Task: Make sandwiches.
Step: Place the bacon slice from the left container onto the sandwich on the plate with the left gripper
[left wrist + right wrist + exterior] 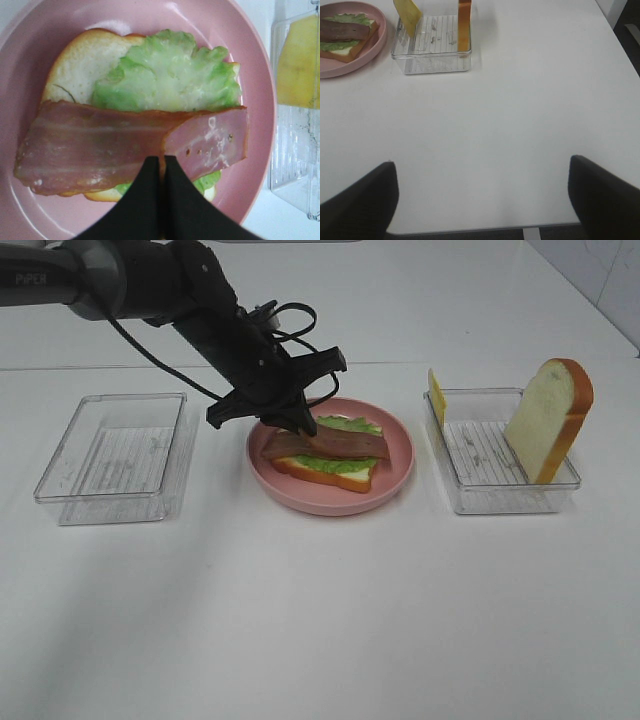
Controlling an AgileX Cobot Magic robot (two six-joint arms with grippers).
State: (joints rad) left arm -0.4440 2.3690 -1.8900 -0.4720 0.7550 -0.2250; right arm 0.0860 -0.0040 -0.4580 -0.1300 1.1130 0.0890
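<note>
White table (pixel 320 640) up front; clear tray (pixel 460 502) holds bread slice (pixel 545 415) and cheese (pixel 436 392). I see left claw (pixel 162 165) closed tight at the bacon (pixel 100 150) on the sandwich (pixel 330 465), right claw (pixel 481 165) spread wide, empty.

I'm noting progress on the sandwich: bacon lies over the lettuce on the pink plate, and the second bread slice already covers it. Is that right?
Not quite. The bacon does lie over the lettuce on the pink plate, but nothing covers it. The second bread slice stands on edge in the right tray, as the exterior high view shows.
</note>
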